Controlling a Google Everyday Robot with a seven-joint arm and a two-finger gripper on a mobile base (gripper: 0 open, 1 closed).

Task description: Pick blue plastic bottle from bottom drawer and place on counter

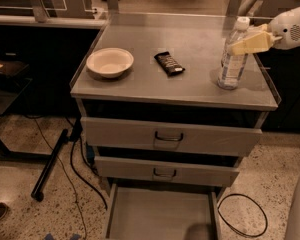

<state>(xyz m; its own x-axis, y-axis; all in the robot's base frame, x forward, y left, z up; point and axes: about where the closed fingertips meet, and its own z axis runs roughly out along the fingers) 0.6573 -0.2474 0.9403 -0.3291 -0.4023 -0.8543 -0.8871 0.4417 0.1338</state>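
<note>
The blue plastic bottle (230, 69) stands on the counter (190, 39) near its right front corner, white cap up, leaning slightly right. My gripper (236, 46) reaches in from the right and is shut on the bottle's shoulder, just under the cap. One cream finger (252, 42) crosses in front of the bottle; the other is hidden behind it. The bottom drawer (160, 216) is pulled out at floor level, and nothing shows in it.
A cream bowl (110, 62) sits at the counter's left and a dark snack bar (169, 64) near its middle. Two upper drawers with loop handles (169, 136) are closed. Cables (242, 216) and a dark stand leg (50, 166) lie on the floor.
</note>
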